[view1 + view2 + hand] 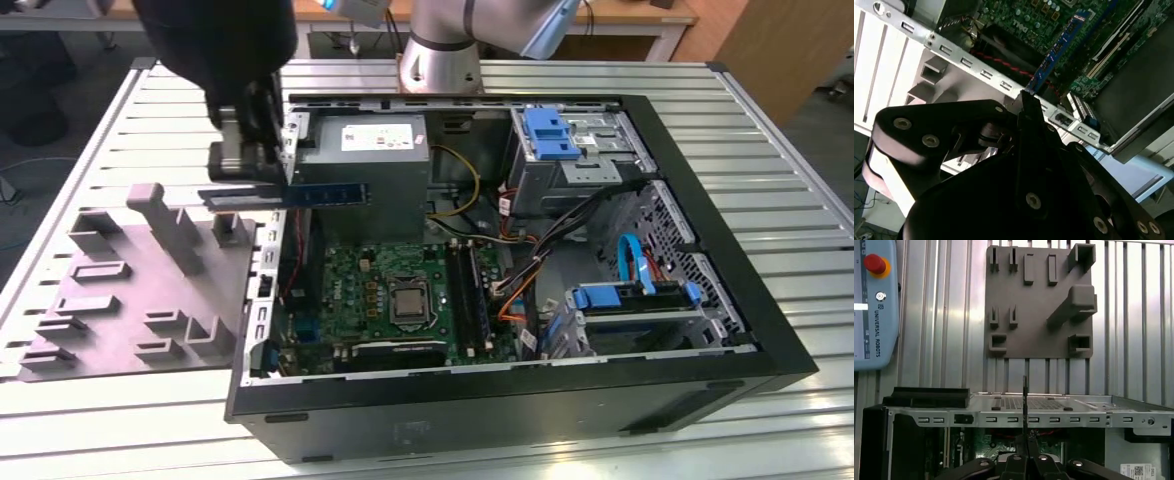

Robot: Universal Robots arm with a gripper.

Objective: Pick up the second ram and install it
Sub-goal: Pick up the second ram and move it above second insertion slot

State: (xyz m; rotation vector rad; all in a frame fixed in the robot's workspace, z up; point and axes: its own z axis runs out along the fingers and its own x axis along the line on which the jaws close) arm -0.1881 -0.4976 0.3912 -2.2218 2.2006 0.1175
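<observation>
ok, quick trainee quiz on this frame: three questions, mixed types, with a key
1. True or false: the gripper is shut on the second ram.
2. Where is the ram? A) seated in a slot B) held in the air above the open case C) lying on the case floor
3. Fill in: beside the case, at the exterior view's left, lies a grey ____.
Key: 1 true; 2 B; 3 fixture plate.

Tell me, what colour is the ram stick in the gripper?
The second ram is blue, clearest in the exterior view.
</observation>
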